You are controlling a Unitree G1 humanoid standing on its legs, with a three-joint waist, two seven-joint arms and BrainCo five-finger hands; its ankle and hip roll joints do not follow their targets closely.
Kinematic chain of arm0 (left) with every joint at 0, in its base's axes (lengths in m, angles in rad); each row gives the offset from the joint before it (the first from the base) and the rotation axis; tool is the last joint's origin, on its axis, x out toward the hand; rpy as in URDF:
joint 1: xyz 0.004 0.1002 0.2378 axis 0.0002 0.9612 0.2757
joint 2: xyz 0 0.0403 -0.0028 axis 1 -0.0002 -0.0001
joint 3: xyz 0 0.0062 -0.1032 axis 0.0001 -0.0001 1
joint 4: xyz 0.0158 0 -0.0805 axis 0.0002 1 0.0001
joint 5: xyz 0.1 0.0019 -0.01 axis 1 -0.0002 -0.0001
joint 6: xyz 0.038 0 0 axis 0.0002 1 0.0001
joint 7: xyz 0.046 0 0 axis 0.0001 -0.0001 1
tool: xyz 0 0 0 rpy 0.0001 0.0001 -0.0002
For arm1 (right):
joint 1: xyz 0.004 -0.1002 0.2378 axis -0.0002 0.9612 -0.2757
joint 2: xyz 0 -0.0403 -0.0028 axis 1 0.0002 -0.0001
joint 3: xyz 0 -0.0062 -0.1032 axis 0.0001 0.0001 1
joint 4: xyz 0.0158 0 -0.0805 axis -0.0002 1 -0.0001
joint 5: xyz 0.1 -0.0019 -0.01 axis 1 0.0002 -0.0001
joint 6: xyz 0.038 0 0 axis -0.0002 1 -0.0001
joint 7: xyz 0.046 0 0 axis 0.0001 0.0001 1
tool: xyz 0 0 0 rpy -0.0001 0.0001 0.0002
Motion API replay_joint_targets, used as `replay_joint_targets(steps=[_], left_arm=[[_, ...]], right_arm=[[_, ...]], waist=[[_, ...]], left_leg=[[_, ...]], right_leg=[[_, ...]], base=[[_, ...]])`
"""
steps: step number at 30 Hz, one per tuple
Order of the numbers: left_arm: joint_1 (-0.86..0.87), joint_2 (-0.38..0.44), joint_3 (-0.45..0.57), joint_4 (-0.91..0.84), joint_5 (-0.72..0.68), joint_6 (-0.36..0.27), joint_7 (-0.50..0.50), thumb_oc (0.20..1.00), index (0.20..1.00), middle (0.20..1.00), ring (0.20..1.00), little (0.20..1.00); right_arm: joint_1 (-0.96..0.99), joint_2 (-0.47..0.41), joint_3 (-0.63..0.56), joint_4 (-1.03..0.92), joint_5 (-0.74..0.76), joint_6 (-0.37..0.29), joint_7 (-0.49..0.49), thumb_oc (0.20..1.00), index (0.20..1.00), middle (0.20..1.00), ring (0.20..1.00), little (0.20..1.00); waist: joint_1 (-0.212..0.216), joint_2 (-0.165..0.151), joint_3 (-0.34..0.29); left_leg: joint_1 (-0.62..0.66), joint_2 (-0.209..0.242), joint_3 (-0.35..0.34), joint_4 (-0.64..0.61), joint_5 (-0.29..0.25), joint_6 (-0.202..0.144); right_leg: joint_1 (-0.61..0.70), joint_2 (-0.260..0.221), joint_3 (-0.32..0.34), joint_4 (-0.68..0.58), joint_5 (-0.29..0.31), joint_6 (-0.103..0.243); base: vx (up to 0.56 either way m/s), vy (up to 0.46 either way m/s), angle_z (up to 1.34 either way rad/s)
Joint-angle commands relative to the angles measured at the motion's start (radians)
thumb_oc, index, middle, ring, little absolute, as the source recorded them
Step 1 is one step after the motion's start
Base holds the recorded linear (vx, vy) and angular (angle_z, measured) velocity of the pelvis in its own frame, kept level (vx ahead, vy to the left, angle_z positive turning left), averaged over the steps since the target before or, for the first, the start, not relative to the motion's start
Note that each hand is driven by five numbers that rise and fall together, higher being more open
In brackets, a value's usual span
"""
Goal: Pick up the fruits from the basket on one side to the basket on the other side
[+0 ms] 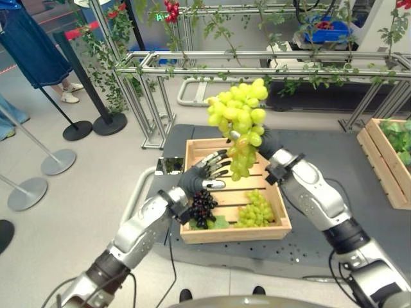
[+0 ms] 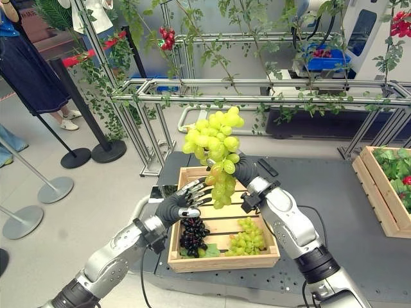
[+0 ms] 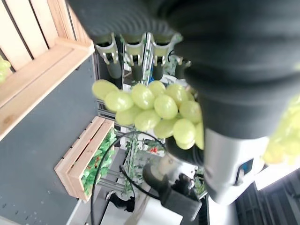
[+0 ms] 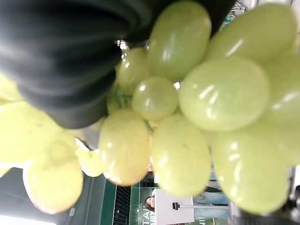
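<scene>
One green grape bunch (image 1: pixel 239 115) raised, right hand (image 1: pixel 266 142) clutching | left hand (image 1: pixel 207 173) fingers relaxed | a few legible letters on a green sign

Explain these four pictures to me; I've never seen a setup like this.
This is a two-armed humanoid robot. Two pictures come from cameras on its head, looking down; the other two sit on its wrists, very close up. Its right hand holds up a bunch of green grapes. Its left hand hovers open beside the bunch, over a wooden crate. Inside the crate lie dark grapes and a second green bunch. Another crate with leaves stands to the robot's right.
</scene>
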Motion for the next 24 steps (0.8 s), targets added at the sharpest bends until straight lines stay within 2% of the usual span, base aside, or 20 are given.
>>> replay_joint_targets(steps=[1,24], left_arm=[[-0.123,-0.001,-0.033,-0.006,0.008,-0.043,-0.019,1.0,1.0,1.0,1.0,1.0],[-0.262,-0.049,-0.144,-0.011,-0.053,-0.028,-0.049,1.0,1.0,1.0,1.0,1.0]], right_arm=[[-0.089,0.05,-0.044,-0.091,0.051,-0.087,0.017,0.2,0.2,0.2,0.2,0.2],[-0.11,0.067,-0.001,-0.081,0.121,-0.081,0.064,0.2,0.2,0.2,0.2,0.2]], waist=[[0.002,-0.058,-0.023],[-0.023,-0.05,-0.029]], left_leg=[[0.022,-0.021,0.007,0.04,-0.087,0.019],[0.022,-0.018,0.007,0.03,-0.082,0.016]], right_leg=[[0.034,-0.052,-0.03,0.039,-0.091,0.091],[0.029,-0.047,-0.025,0.036,-0.091,0.09]], base=[[0.0,0.0,0.0],[0.0,0.0,0.0]])
